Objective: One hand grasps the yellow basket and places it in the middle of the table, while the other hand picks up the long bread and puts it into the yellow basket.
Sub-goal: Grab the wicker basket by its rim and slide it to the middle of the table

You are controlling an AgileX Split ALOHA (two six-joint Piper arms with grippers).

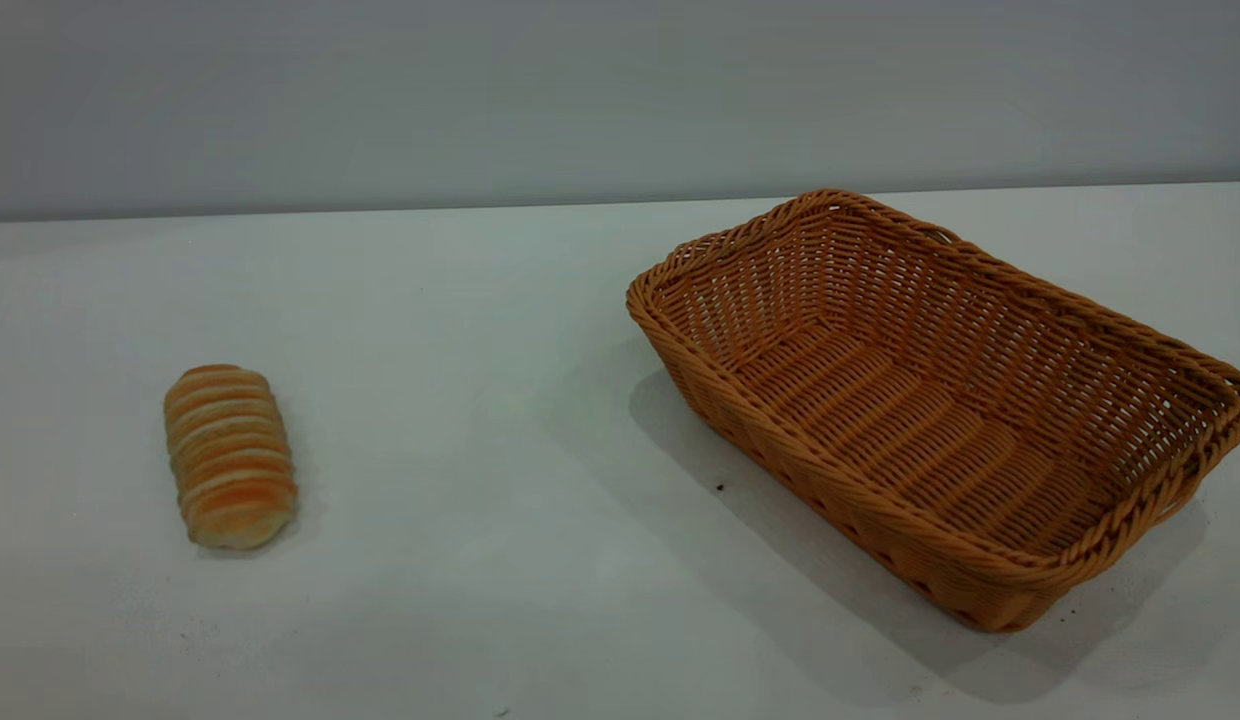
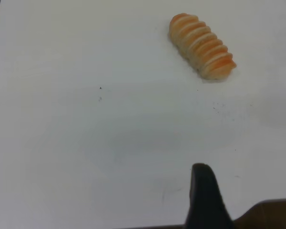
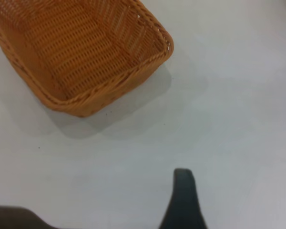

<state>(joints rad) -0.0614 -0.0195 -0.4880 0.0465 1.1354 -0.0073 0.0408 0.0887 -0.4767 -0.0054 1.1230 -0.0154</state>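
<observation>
The yellow basket point(image 1: 940, 400) stands empty on the right part of the table point(image 1: 500, 380), turned at an angle. It also shows in the right wrist view point(image 3: 81, 52), well apart from my right gripper point(image 3: 183, 200), which hangs above bare table. The long bread point(image 1: 230, 455) lies on the left part of the table. It also shows in the left wrist view point(image 2: 201, 46), well apart from my left gripper point(image 2: 203, 195), which hangs above bare table. Neither gripper shows in the exterior view. Each wrist view shows only one dark part of its gripper, holding nothing.
A plain grey wall point(image 1: 580, 90) runs behind the table's far edge. A few small dark specks point(image 1: 720, 487) lie on the tabletop near the basket. Open tabletop lies between the bread and the basket.
</observation>
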